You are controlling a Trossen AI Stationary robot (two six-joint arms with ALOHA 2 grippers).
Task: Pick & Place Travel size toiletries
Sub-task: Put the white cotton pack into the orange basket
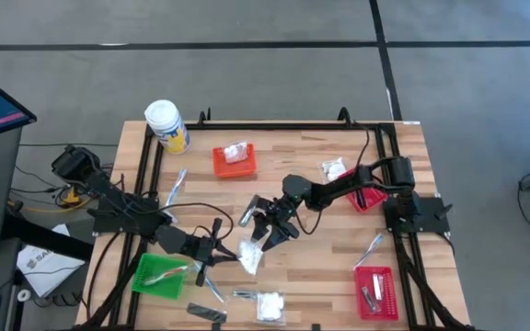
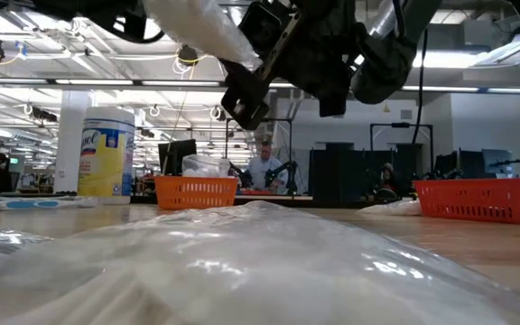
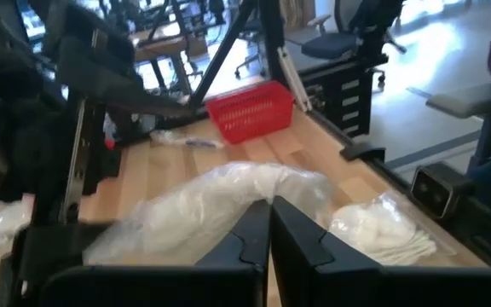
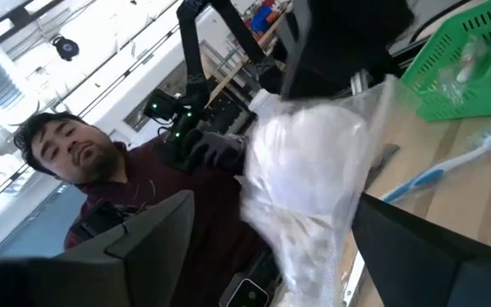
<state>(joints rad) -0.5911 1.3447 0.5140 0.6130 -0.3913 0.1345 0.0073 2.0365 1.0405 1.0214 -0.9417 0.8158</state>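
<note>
While clamped in the left pincer, white packet hanging lower centre of frame.
Right pincer spread wide, empty, beside it: close it on the packet, then let go with the left.

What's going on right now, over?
Left gripper shut on white packet. Right gripper open beside it, mid-table. Nothing blocking.
</note>
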